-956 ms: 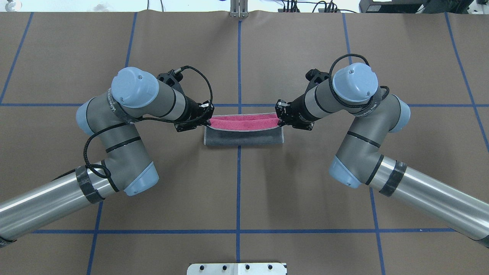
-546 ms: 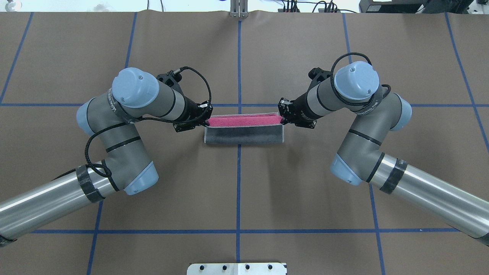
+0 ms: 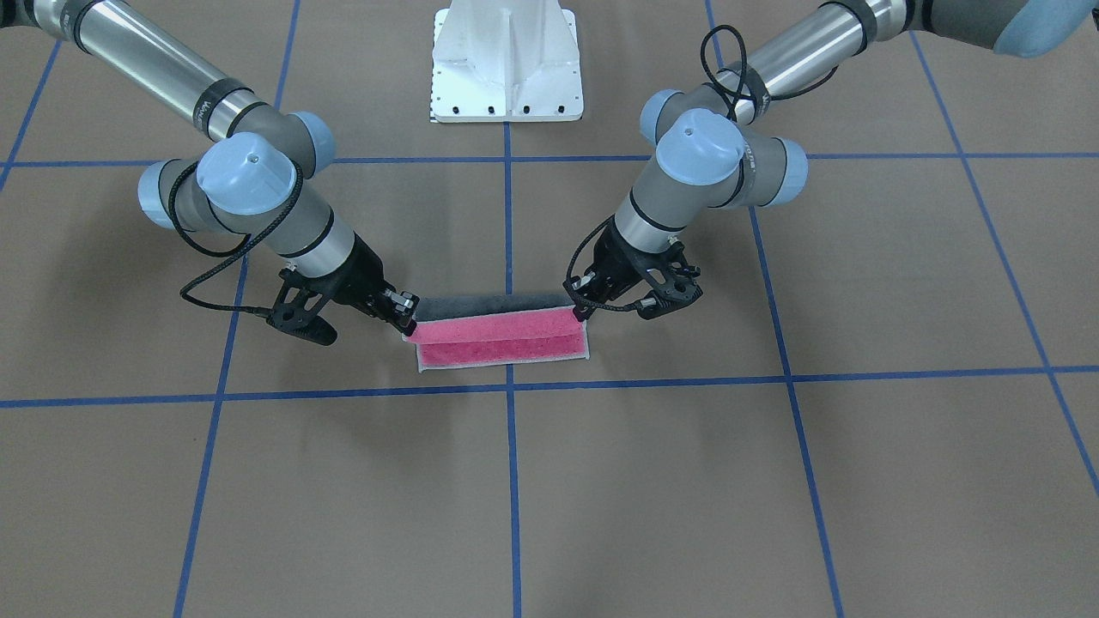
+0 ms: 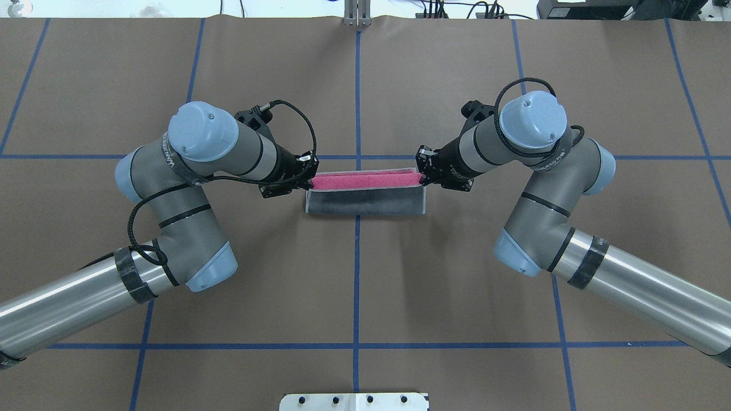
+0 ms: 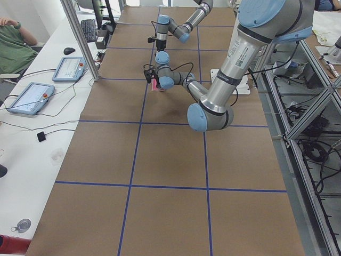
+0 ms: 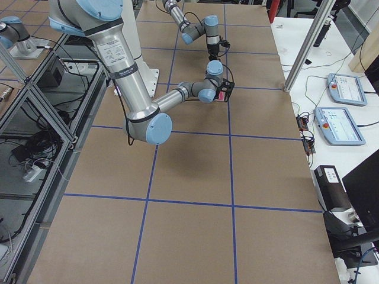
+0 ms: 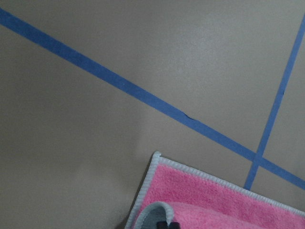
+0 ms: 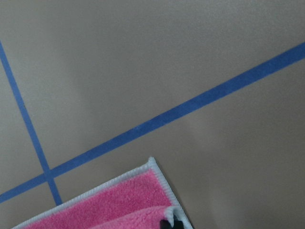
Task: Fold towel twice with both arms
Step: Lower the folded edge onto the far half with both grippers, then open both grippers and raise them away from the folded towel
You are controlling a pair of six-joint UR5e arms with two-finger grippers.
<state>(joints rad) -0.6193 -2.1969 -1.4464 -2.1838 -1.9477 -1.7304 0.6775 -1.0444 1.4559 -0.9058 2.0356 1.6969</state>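
The towel [image 4: 365, 200] lies at the table's middle, its near part rolled over with the dark grey face up. A pink strip [image 4: 365, 180] shows along its far edge. My left gripper [image 4: 310, 181] is shut on the towel's left corner and my right gripper [image 4: 421, 178] is shut on its right corner, both low over the table. In the front-facing view the towel [image 3: 502, 339] shows two pink layers, with the left gripper [image 3: 582, 311] and right gripper [image 3: 408, 326] at its ends. Each wrist view shows a pink corner, towel [image 7: 214, 200] and towel [image 8: 109, 205], with a pinched fold at the bottom edge.
Brown paper with blue tape lines [image 4: 357, 285] covers the table. The white pedestal base [image 3: 506, 60] stands at the robot's side. Tablets [image 5: 32, 96] and a seated person [image 5: 13, 45] are at a side bench beyond the table's far edge.
Both grippers have carried the held towel edge away from the robot and lower. The grey fold has widened and the visible pink strip has narrowed.
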